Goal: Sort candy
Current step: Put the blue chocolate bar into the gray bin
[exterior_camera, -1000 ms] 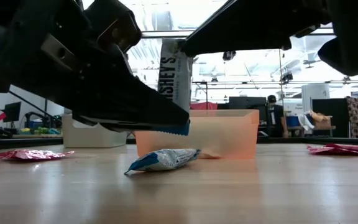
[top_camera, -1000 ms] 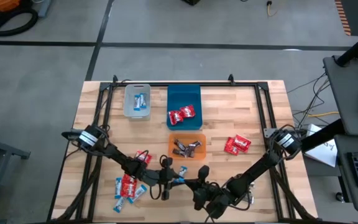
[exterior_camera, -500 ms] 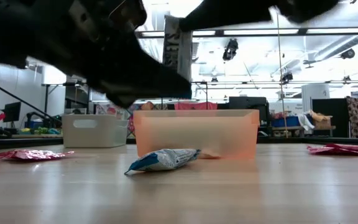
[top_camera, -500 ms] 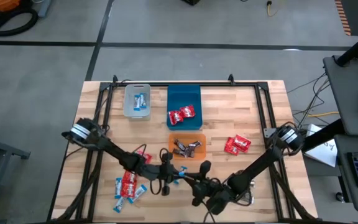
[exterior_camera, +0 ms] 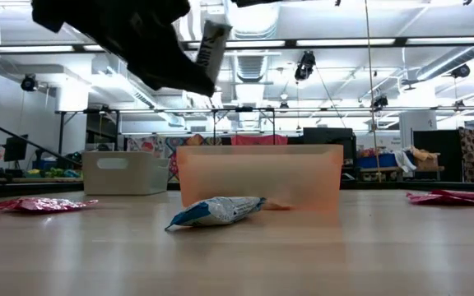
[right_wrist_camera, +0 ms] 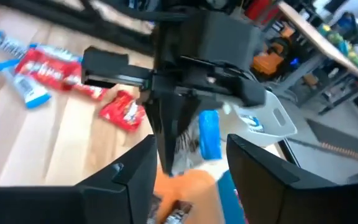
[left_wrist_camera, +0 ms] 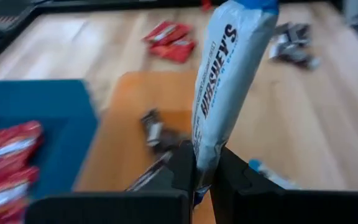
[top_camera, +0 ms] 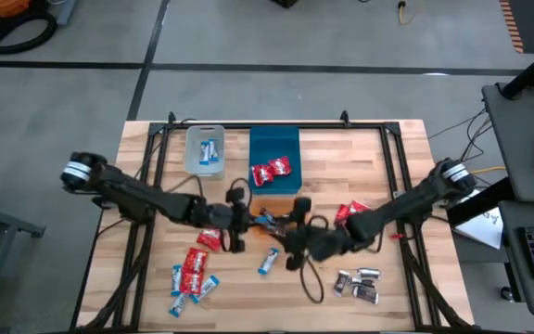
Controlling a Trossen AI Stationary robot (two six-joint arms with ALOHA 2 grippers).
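Candy: blue-and-white bar [left_wrist_camera: 224,81] pinched upright by its lower end in left hand [left_wrist_camera: 202,167], lifted clear of surface [top_camera: 406,186] for carrying; orange bin [left_wrist_camera: 135,124] just below it. Right hand [right_wrist_camera: 182,168] open, empty, facing left hand closely, likely standing by

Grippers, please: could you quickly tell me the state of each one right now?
Left gripper: closed on a blue-and-white candy, held above the orange bin.
Right gripper: open, holding nothing, facing the left one.
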